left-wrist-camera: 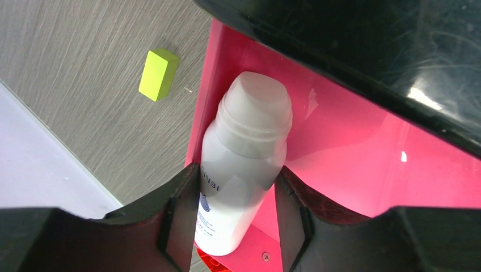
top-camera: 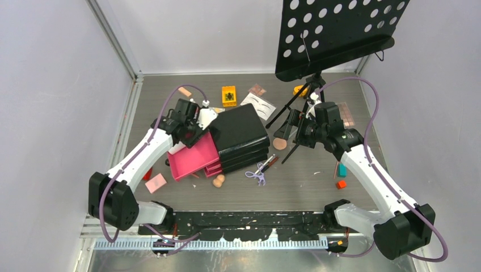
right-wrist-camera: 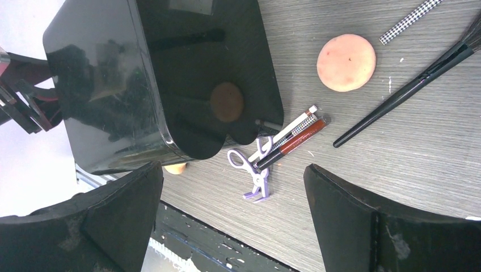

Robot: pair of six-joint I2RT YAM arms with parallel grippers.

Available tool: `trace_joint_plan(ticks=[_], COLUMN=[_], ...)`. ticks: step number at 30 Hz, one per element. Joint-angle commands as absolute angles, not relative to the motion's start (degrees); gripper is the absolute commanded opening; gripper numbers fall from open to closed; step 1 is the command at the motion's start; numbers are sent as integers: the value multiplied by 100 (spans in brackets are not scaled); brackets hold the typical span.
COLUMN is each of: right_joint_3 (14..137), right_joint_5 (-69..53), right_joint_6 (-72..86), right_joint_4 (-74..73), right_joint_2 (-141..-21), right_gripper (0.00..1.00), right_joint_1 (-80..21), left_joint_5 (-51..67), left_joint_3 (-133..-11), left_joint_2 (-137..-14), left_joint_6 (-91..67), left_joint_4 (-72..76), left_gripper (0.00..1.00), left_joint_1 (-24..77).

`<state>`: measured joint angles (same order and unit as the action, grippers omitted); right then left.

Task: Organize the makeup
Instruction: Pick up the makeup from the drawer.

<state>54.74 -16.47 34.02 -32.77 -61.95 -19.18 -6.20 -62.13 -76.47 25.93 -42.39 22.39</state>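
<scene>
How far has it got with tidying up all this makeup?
Barely begun. Done: a pink drawer stands open. In hand: the left jaws grip a white bottle at that drawer. Left to do: the scissors, sponge, brush and pencils lie loose on the table, below the open, empty right jaws.

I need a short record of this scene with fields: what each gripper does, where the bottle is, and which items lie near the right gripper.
left gripper: fingers on both sides of the white plastic bottle, seemingly gripping it
bottle place: at the open pink drawer of the glossy black chest
right gripper: open, holding nothing
near right gripper: lilac scissors, two thin pencils, round peach sponge, on the grey wood-grain table
</scene>
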Motion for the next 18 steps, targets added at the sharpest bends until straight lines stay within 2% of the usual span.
trace_joint_plan(ticks=[1,13,18], right_joint_3=[5436,5407,5388], right_joint_5=[-1658,-1687,-1714], right_joint_6=[3410,3443,3463], right_joint_4=[-3173,-3105,-3076], right_joint_2=[-6022,-6071,-6086], right_gripper=[98,98,98], right_joint_1=[-1950,-1943,-1947], left_joint_5=[-327,165,45], left_joint_3=[-6543,-6298,-5895], left_joint_2=[-7575,-5975,-5481], left_joint_6=[2508,1940,1434], left_joint_4=[-4424,-3989,-3179], left_gripper=[27,25,16], left_joint_1=[2206,2207,2153])
